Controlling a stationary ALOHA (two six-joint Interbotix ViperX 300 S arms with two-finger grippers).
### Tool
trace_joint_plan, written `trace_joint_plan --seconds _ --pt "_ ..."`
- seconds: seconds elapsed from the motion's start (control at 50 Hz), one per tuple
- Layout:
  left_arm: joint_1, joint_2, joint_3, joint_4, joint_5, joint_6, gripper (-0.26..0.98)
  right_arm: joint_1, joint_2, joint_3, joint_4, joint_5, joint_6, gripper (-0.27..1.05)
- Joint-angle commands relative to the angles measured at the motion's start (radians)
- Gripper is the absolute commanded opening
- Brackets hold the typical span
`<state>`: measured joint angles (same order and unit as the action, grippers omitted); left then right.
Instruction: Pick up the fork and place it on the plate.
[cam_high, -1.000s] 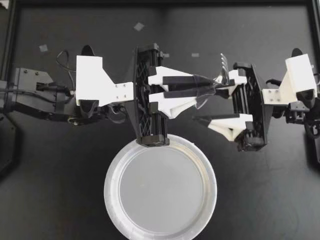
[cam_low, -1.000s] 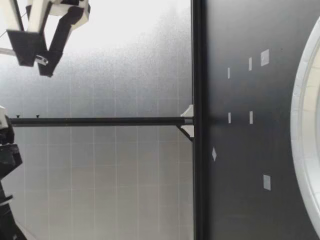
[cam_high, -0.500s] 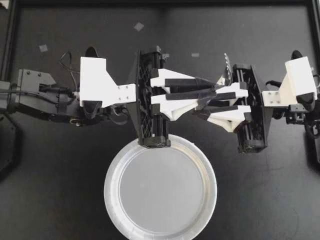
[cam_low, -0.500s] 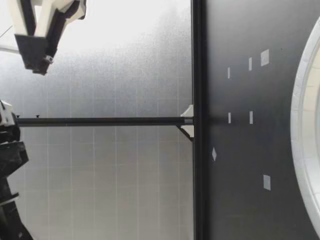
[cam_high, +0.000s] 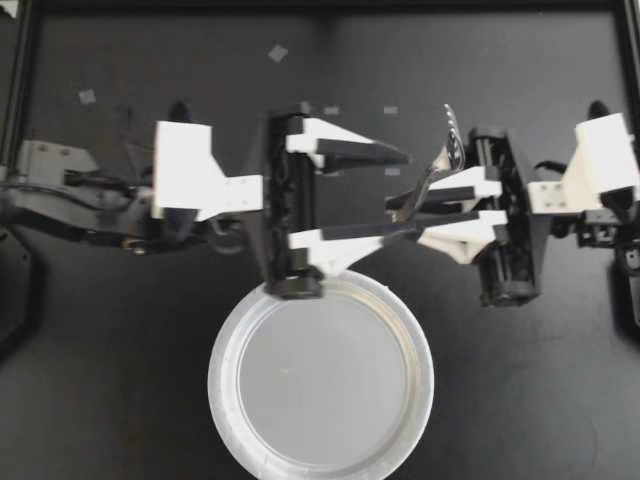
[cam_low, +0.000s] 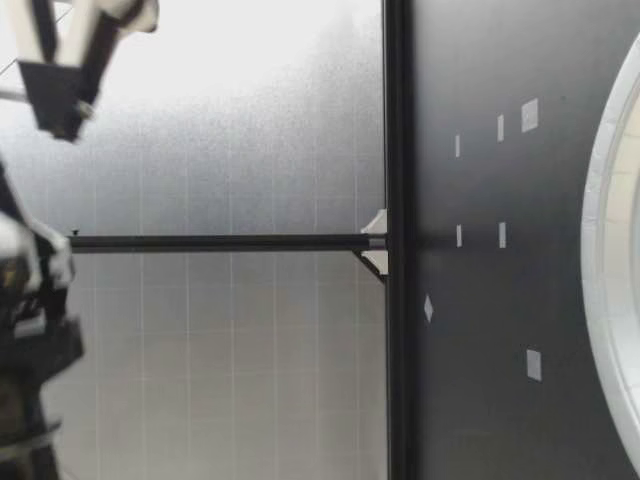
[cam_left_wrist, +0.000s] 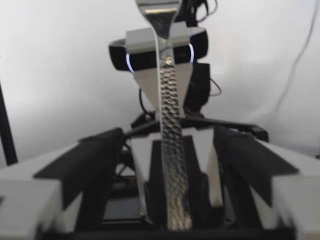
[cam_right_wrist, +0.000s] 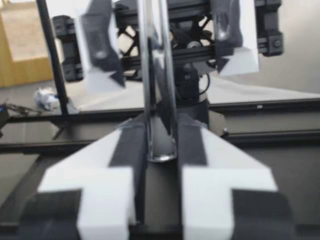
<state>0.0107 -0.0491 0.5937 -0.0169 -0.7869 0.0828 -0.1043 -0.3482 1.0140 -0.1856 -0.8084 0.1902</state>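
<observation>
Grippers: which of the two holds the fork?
My right gripper: its fingers are shut on the fork. My left gripper stands wide open, the fork between its fingers untouched.

We see a black table (cam_high: 120, 380) with small pale bits of tape stuck to it. One tape square (cam_high: 278, 52) lies close to one edge of the table, and a second tape square (cam_high: 87, 96) lies near that same edge, toward the table's corner. A black rail (cam_high: 320, 6) runs along that edge of the table, a thin black post (cam_low: 220, 241) stands upright from it, and beyond the table is a pale grey wall (cam_low: 250, 380) marked in a grid.
</observation>
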Motion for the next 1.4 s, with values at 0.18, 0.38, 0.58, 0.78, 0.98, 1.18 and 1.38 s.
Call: trace_joint_plan --seconds 0.18,0.38,0.58,0.78,0.98,1.18,1.38 --pt "0.003 -0.207 0.201 0.000 0.000 -0.011 0.71 0.006 -0.330 -0.077 0.005 0.811 -0.011 0.14" --pt "0.002 -0.282 0.337 -0.092 0.020 -0.002 0.71 0.176 -0.383 -0.161 0.118 1.258 0.000 0.14" --pt "0.002 -0.282 0.371 -0.161 0.049 0.018 0.71 0.276 -0.285 -0.196 0.328 1.493 0.005 0.14" --pt "0.002 -0.270 0.354 -0.163 0.115 0.014 0.71 0.261 -0.169 -0.115 0.360 1.560 0.071 0.14" --pt "0.002 -0.267 0.357 -0.163 0.118 0.015 0.71 0.249 -0.086 -0.035 0.339 1.479 0.135 0.14" --pt "0.002 -0.267 0.365 -0.163 0.123 0.031 0.71 0.250 -0.044 0.026 0.339 1.381 0.170 0.14" --pt "0.002 -0.267 0.368 -0.161 0.123 0.052 0.71 0.298 -0.041 0.032 0.295 1.385 0.156 0.14"
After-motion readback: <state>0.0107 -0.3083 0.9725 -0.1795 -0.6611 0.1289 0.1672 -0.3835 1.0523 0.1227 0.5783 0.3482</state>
